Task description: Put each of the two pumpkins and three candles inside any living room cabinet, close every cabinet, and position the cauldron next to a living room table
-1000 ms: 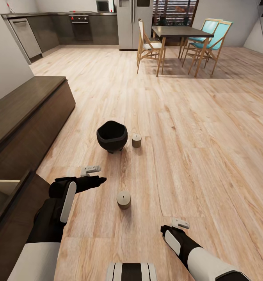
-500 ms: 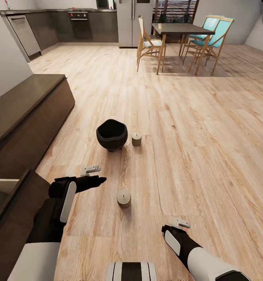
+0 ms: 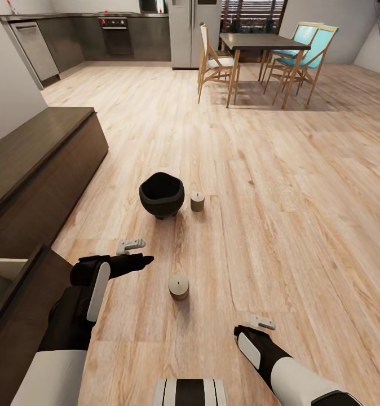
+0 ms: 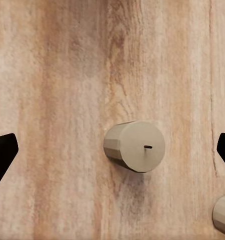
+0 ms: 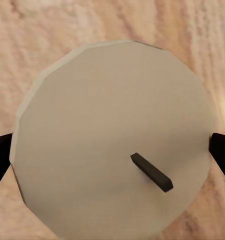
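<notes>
Head view: the cauldron sits on the wood floor with a small candle right beside it, both ahead of the left gripper. The cabinet runs along its outer side.

Left wrist: jaws wide apart over a candle.

Right wrist: a candle top sits between the spread fingertips, contact unclear.

Cauldron: on the floor, centre of the head view.
Far candle: just right of the cauldron, on the floor.
Near candle: on the floor, nearer the robot than the cauldron.
Cabinet: along the left, well apart from the cauldron.
Dining table: far behind, with 3 chairs around it.
Kitchen units: far behind, left.
</notes>
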